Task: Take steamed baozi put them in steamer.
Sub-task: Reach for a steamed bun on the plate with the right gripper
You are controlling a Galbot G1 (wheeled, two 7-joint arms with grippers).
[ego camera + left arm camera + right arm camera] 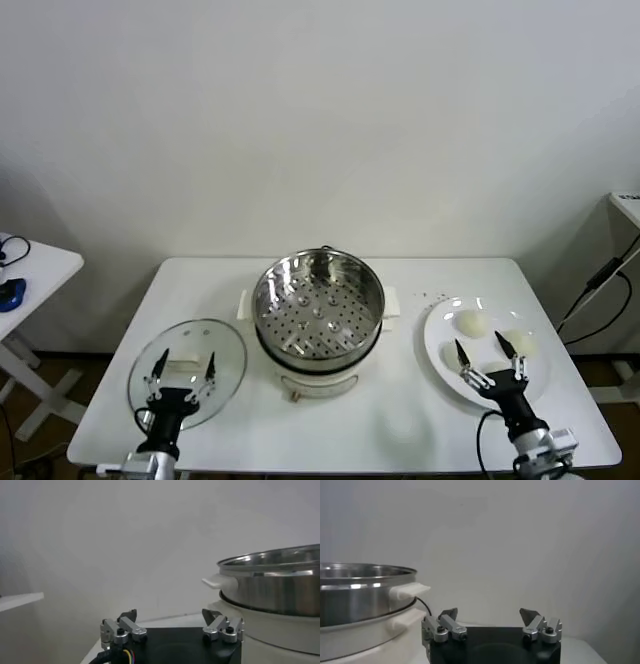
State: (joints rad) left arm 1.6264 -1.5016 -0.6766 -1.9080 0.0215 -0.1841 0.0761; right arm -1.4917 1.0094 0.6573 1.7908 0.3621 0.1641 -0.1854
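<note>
The steel steamer [318,300] sits on its white cooker base at the table's middle, and its perforated floor is empty. It also shows in the left wrist view [280,587] and in the right wrist view [360,592]. At least three cream-white baozi [471,322] [519,343] lie on a white plate [434,330] at the right; some are partly hidden behind my right gripper. My right gripper [478,343] [490,613] is open and empty over the plate's near part. My left gripper [186,357] [172,614] is open and empty over the glass lid [225,340].
The glass lid lies flat at the table's front left. A small white side table [35,268] with a blue object [10,293] stands at the far left. A black cable [598,290] hangs at the right. A white wall is behind.
</note>
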